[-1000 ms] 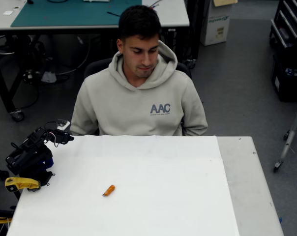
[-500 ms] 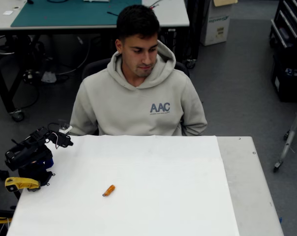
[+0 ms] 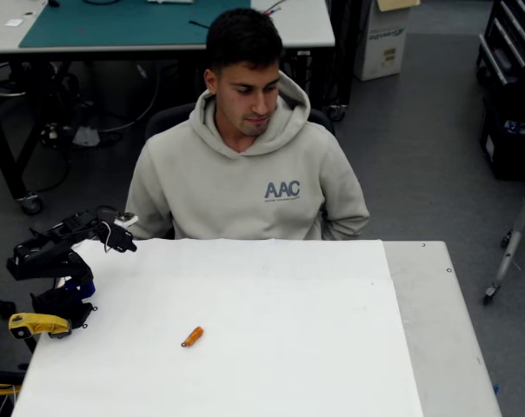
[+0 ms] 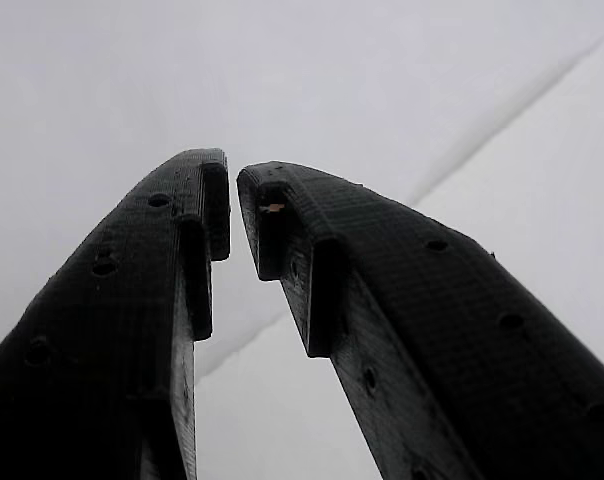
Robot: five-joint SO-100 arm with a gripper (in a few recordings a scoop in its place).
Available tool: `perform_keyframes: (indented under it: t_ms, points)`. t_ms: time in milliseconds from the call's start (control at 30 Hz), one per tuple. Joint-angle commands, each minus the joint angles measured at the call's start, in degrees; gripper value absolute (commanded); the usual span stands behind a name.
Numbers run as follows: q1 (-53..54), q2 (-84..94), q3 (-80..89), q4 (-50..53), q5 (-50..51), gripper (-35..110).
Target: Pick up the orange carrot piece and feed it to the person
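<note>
The orange carrot piece lies alone on the white counter, well apart from the end effector, which looks nearly closed and empty, so the pick-up has not begun; it must reach over and open.

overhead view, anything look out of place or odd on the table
Nothing stands out. The carrot lies alone on the white table, intact, nothing spilled. The gripper is at the table's left edge, far from the carrot, jaws nearly shut on nothing. The person sits behind the table.
</note>
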Motion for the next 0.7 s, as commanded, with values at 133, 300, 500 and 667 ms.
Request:
perform_keyframes:
  t_ms: [133,300,500,667]
  points:
    - [5.45,-12.04,-12.13,-0.35,-0.97,-3]
    - [7.82,-19.07,-18.02,-0.44,-2.55,-3]
    - [11.51,-24.79,-22.5,-0.44,-9.84,-3]
    - [15.73,-29.88,-24.87,-0.44,-13.18,-3]
